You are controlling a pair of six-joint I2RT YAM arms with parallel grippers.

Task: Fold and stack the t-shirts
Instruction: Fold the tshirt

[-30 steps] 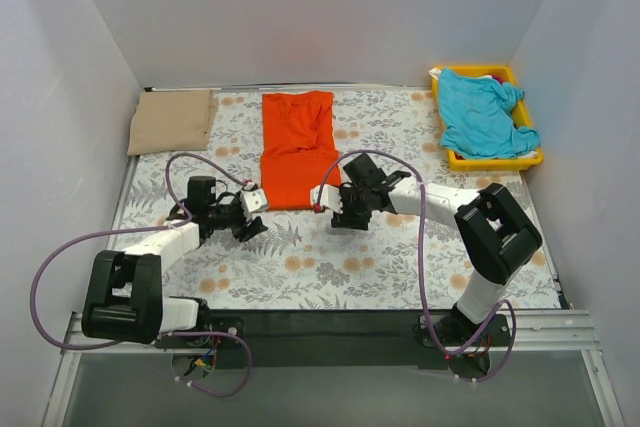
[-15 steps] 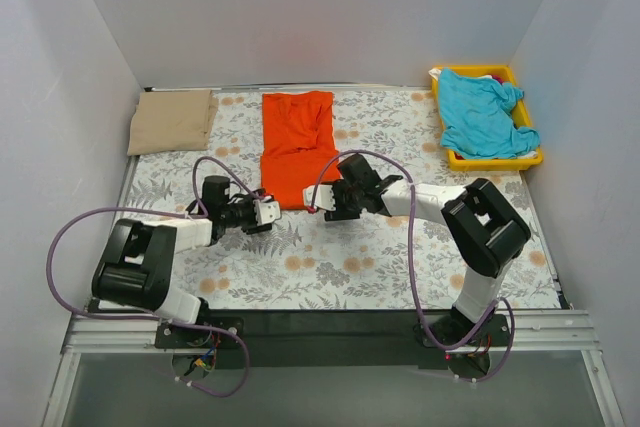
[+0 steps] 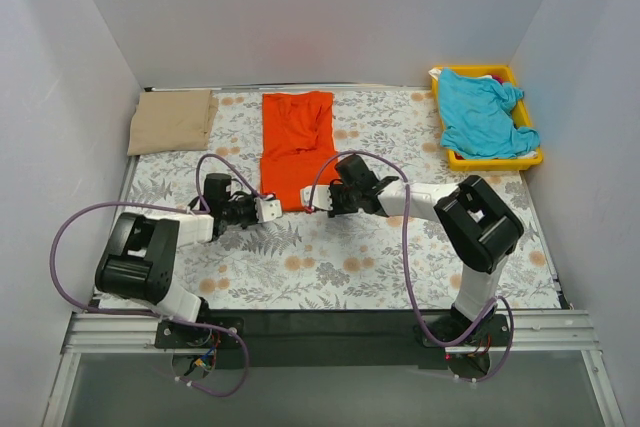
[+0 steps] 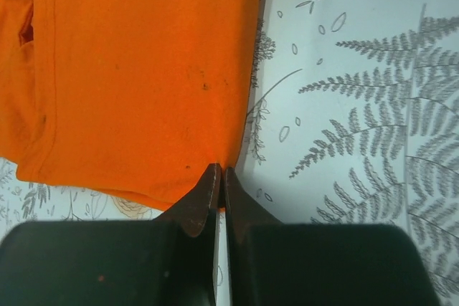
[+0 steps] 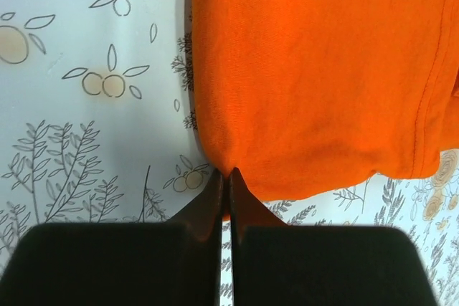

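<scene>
The orange-red t-shirt (image 3: pixel 296 147) lies as a long folded strip on the printed cloth at the back middle. My left gripper (image 3: pixel 274 207) is at its near left corner. In the left wrist view that gripper (image 4: pixel 219 172) is shut on the orange t-shirt's (image 4: pixel 136 77) hem corner. My right gripper (image 3: pixel 310 202) is at the near right corner. The right wrist view shows it (image 5: pixel 226 175) shut on the orange cloth (image 5: pixel 315 69) there. A tan t-shirt (image 3: pixel 172 120) lies folded at the far left. A turquoise t-shirt (image 3: pixel 482 112) is heaped in the tray.
A yellow plastic tray (image 3: pixel 495 160) stands at the far right against the wall. The grey cloth with fern and orange flower print (image 3: pixel 350 267) covers the table. White walls close in the left, back and right sides.
Both grippers have slid in toward the orange t-shirt's near edge, the left to the right and the right to the left, and both have closed on its near corners.
</scene>
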